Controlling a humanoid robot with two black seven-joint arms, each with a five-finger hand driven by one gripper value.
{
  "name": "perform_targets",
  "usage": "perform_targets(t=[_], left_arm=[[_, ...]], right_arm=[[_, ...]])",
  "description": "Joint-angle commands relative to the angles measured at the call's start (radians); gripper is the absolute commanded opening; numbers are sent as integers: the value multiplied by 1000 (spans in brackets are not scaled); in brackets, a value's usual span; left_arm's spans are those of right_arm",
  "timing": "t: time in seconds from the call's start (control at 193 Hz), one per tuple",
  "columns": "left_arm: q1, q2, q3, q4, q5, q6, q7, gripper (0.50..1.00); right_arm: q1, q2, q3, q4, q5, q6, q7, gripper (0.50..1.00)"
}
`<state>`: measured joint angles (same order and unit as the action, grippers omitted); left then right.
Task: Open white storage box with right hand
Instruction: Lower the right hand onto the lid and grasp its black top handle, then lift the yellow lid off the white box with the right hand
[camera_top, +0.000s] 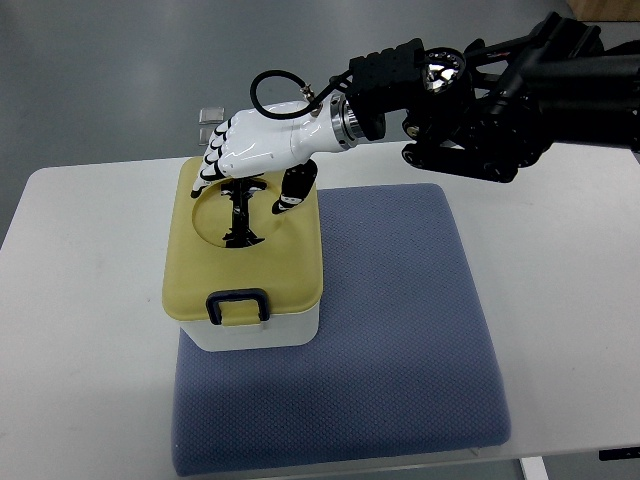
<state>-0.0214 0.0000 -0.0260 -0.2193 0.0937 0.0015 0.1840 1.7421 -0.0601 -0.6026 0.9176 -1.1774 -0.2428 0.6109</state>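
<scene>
The white storage box (255, 328) stands on the left part of a blue mat, closed by a yellow lid (290, 262). A black handle (241, 222) lies in a round recess of the lid, and a black latch (237, 304) sits at the front edge. My right hand (250, 185), white with black fingertips, comes in from the upper right and hovers over the lid's far part. Its fingers (213, 165) reach down at the far left of the recess, the thumb (294, 190) at the right, with the handle's far end between them, not gripped.
The blue padded mat (400, 320) covers the middle of the white table (80, 300). A small clear object (210, 118) lies just behind the box at the table's far edge. The black forearm (490, 95) spans the upper right.
</scene>
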Motion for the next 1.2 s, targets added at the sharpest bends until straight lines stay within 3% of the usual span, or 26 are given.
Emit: perform_targets(t=[0.0, 0.098, 0.197, 0.331, 0.595, 0.853, 1.195], left_arm=[[0, 0, 0, 0, 0, 0, 0, 1000], [0, 0, 0, 0, 0, 0, 0, 1000], [0, 0, 0, 0, 0, 0, 0, 1000], [0, 0, 0, 0, 0, 0, 0, 1000], [0, 0, 0, 0, 0, 0, 0, 1000], [0, 0, 0, 0, 0, 0, 0, 1000], [0, 0, -2, 0, 0, 0, 0, 1000]], right_arm=[[-10, 8, -2, -5, 1, -12, 0, 797], [-15, 9, -2, -10, 1, -12, -3, 742], [-16, 16, -2, -11, 2, -15, -11, 656], [-19, 16, 0, -13, 2, -29, -13, 501], [-1, 13, 17, -10, 21, -53, -16, 500], [122, -20, 35, 24, 33, -47, -14, 500], [178, -247, 33, 141, 24, -41, -3, 500]])
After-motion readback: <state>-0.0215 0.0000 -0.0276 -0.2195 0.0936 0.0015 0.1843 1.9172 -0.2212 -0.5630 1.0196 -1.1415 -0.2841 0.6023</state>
